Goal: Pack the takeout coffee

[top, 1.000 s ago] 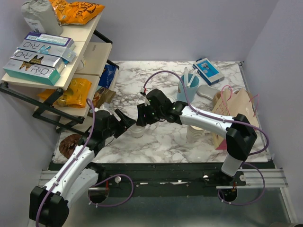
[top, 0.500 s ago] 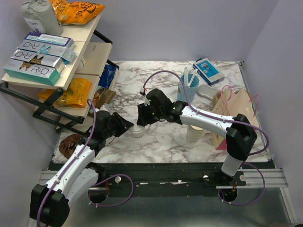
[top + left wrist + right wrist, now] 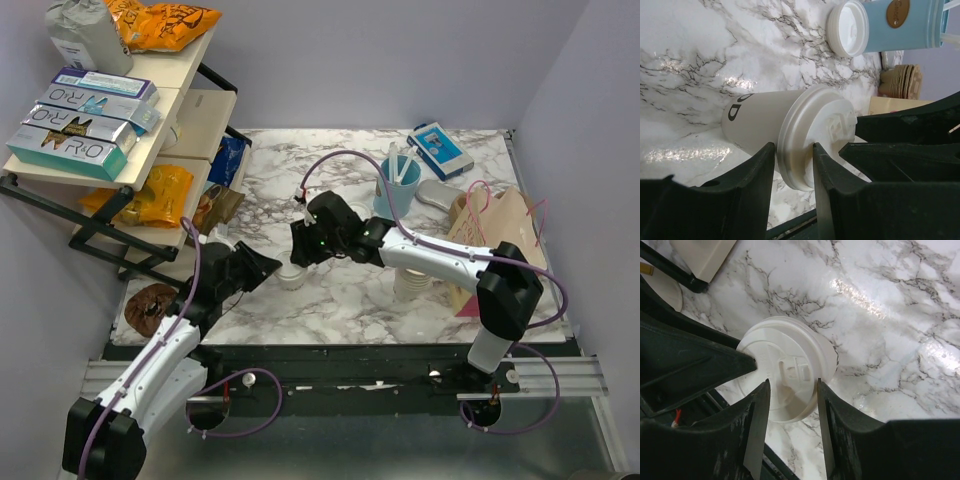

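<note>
The takeout coffee [image 3: 290,277] stands upright on the marble table [image 3: 300,170], left of centre and near the front edge; the left gripper [image 3: 792,150] reaches in level from the cup's left, fingers pinched on it at the lid rim; the right gripper [image 3: 790,390] slants down over the lid, jaws apart, perhaps just touching it; the left arm is nearer.

A lidded cup [image 3: 290,277] is stood upright on the marble table [image 3: 330,165], near its front left. Farther back a mug [image 3: 398,188], a loose lid [image 3: 847,27] and a box [image 3: 440,150] are set. At the right a stack of cups [image 3: 410,285] is placed beside a bag [image 3: 495,235], seemingly of paper.
</note>
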Action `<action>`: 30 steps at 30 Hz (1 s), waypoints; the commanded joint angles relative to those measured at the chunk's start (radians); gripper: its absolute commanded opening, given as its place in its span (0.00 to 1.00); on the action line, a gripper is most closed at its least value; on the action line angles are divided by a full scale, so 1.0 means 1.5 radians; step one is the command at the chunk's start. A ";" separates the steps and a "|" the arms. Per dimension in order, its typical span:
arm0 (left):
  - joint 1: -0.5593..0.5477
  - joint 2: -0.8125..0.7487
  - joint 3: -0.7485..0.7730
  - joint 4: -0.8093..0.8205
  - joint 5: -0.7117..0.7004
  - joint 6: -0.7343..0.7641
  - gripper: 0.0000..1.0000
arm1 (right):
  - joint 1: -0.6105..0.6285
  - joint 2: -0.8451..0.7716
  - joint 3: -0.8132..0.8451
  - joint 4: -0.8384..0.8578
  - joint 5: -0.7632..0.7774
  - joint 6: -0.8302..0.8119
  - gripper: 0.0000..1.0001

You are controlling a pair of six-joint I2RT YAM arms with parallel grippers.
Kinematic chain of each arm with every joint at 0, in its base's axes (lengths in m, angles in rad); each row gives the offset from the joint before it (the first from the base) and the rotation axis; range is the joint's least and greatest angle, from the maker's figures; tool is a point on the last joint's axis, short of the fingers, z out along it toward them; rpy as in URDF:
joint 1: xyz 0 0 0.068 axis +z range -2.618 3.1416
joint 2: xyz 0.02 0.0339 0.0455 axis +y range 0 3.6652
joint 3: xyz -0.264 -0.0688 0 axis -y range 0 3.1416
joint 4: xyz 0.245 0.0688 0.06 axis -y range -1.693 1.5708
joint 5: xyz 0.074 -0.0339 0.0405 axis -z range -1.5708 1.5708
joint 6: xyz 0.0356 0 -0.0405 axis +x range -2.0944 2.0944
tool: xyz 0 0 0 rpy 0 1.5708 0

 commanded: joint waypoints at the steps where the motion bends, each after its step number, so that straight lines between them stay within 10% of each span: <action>1: 0.000 -0.001 -0.076 -0.085 -0.023 0.011 0.45 | 0.031 0.021 -0.059 0.029 0.053 -0.059 0.50; 30: -0.001 -0.043 0.090 -0.165 -0.034 0.050 0.99 | 0.034 -0.028 0.080 -0.016 0.171 0.014 0.75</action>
